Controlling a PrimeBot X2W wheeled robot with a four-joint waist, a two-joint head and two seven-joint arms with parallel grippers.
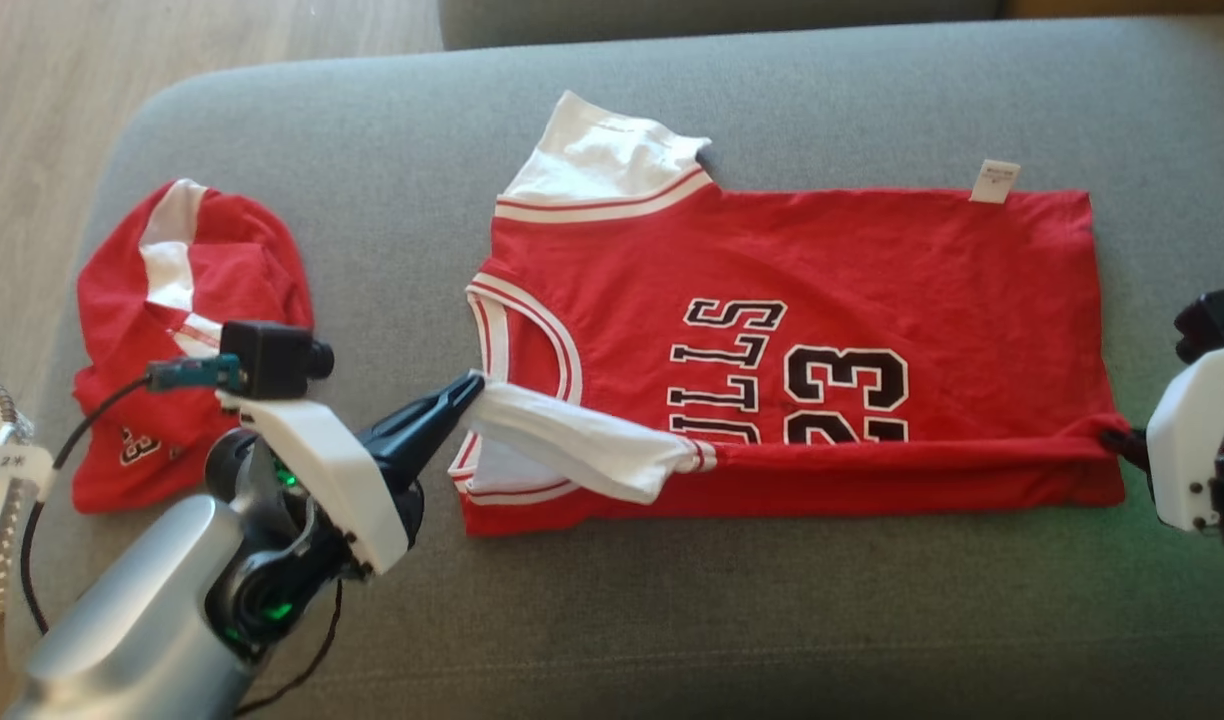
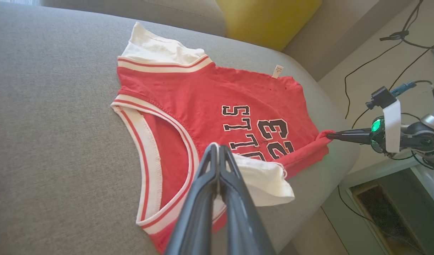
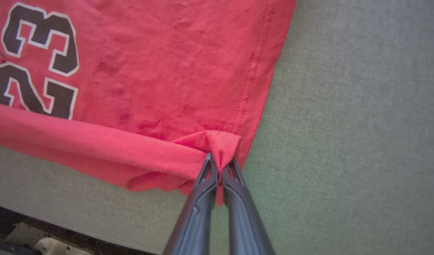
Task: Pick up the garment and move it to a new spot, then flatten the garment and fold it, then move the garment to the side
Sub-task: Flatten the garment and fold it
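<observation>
The silver, smooth-shelled forearm (image 1: 132, 620) at the lower left of the head view carries the left end effector (image 1: 477, 385), one of two; its two long dark fingers are pressed together on the lower white sleeve (image 1: 572, 445), pinching the soft cloth at its edge, as the left wrist view shows at its tips (image 2: 217, 147). The right end effector (image 1: 1112, 437), at the right edge of the frame, is likewise clamped tight, its tapered fingers (image 3: 202, 198) gripping a puckered corner of the red hem. The garment (image 1: 772, 260) lies mostly flat across the centre of the frame on a grey, coarse-woven cushion (image 1: 672, 620), neck toward the left and hem toward the right, its lower edge rolled up into a long fold over the bottom of the print. It is thin, creased red jersey with two white short sleeves, the second sleeve (image 1: 602, 150) lying at the upper centre, red-and-white striped ribbed trim, blocky black lettering outlined in white with the digits "23", and one small rectangular white tag (image 1: 994, 181) at its upper edge. A second, smaller red piece (image 1: 232, 270) with a white stripe lies crumpled at the left. One yellow cushion (image 2: 270, 17) sits at the top of the left wrist view.
</observation>
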